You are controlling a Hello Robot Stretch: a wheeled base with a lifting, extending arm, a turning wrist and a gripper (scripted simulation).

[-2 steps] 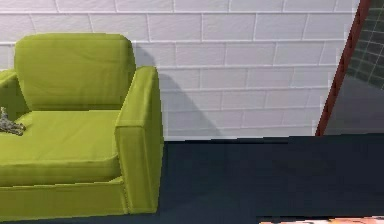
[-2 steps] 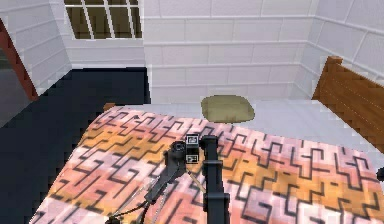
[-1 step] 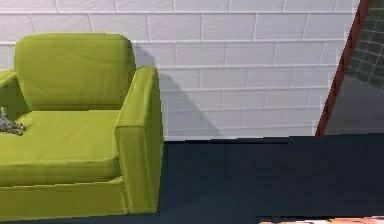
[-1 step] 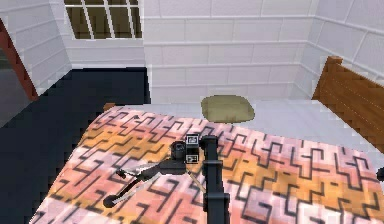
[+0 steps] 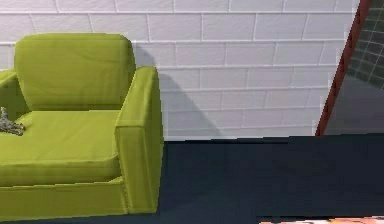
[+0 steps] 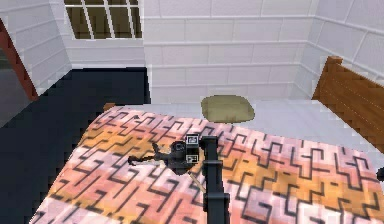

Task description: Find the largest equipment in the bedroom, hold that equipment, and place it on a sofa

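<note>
1. Which thing the task means, where it lies and which way its long axis runs cannot be told from either view.
2. The claw is seen above the bed, at the far end of the dark square arm, with its thin fingers pointed toward the arm side view's left. Whether anything is held by it cannot be told, since the busy quilt lies right behind it.
3. The quilt is covered in a maze-like pattern of pink, orange and white. A flat olive pillow is laid near the wooden headboard.
4. A paned window is set in the white block wall beyond the bed, and the floor is dark blue.
5. In the forward view a yellow-green padded armchair with boxy arms is placed against a white brick wall. A small grey thing is seen on its seat at the left edge.
6. A red door frame is seen at the forward view's right.
</note>
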